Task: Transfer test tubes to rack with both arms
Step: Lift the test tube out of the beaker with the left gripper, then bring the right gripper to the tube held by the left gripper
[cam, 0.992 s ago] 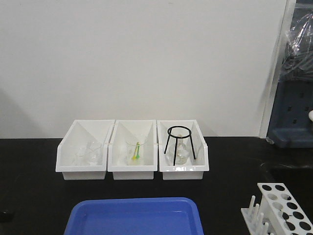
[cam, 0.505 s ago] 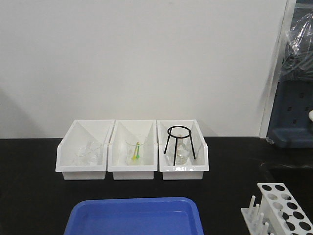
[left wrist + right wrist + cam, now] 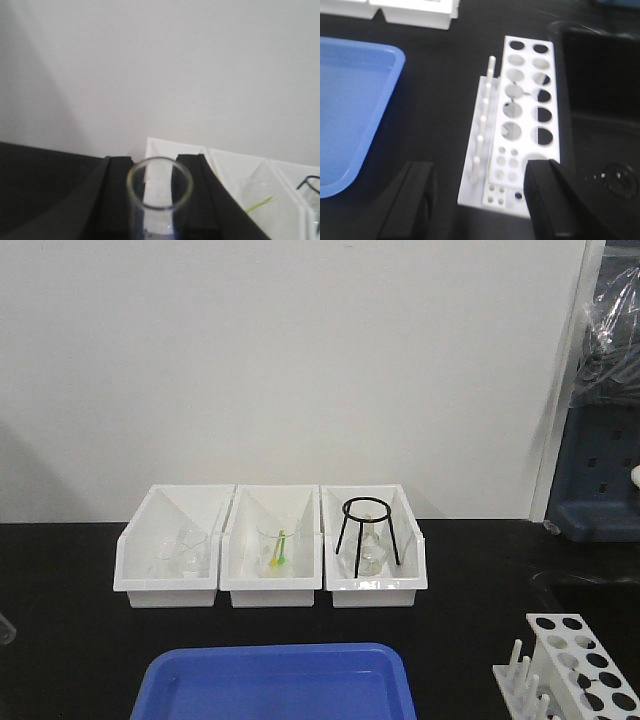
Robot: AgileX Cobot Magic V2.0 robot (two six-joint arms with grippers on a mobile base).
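In the left wrist view my left gripper [image 3: 154, 167] is shut on a clear glass test tube [image 3: 160, 215]. The tube stands upright between the two black fingers, its open rim facing the camera. Its tip shows at the left edge of the front view as a test tube [image 3: 4, 630]. The white rack [image 3: 527, 107] lies on the black table, pegs along its left side, and shows again at the front view's bottom right as the rack [image 3: 575, 665]. My right gripper [image 3: 480, 175] hangs open above the rack's near end, holding nothing.
A blue tray [image 3: 275, 680] sits at the front centre of the table, left of the rack. Three white bins [image 3: 165, 585] stand at the back with beakers and a black tripod ring [image 3: 368, 530]. A dark recess [image 3: 600, 75] lies right of the rack.
The tip of the clear tube has come into the front view at its left edge. The dark shape seen earlier in the bottom left corner is gone.
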